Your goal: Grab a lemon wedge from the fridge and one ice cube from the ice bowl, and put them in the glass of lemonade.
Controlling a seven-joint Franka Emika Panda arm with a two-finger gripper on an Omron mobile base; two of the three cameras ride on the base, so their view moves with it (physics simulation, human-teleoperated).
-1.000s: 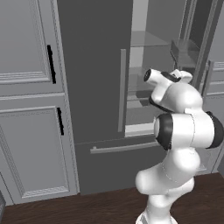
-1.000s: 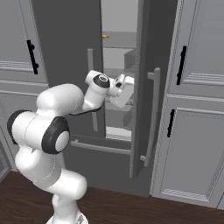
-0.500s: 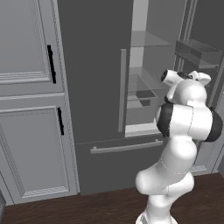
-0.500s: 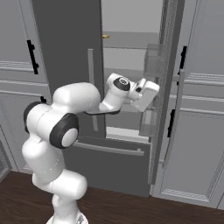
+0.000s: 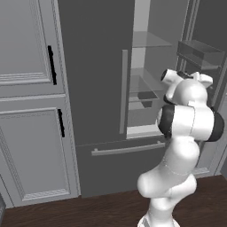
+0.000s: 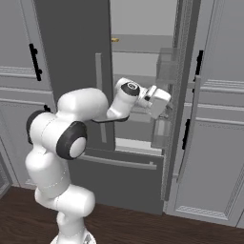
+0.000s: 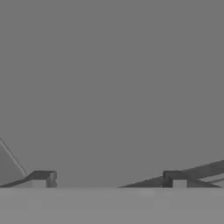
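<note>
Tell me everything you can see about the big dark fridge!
The fridge is tall and dark grey, looking like smooth metal, between light grey panelled cabinets. Its left door is shut, with a long grey bar handle; its right door is swung open. Inside it is pale grey with clear shelves, and clear bins hang on the open door. A drawer below has a horizontal handle. The end effector, open, is by the open door.

Inside the open fridge (image 5: 95, 66), clear shelves (image 5: 148, 41) stacked above a lower drawer (image 5: 142, 96); a small yellowish item (image 6: 115, 40) sits on the top shelf
</note>
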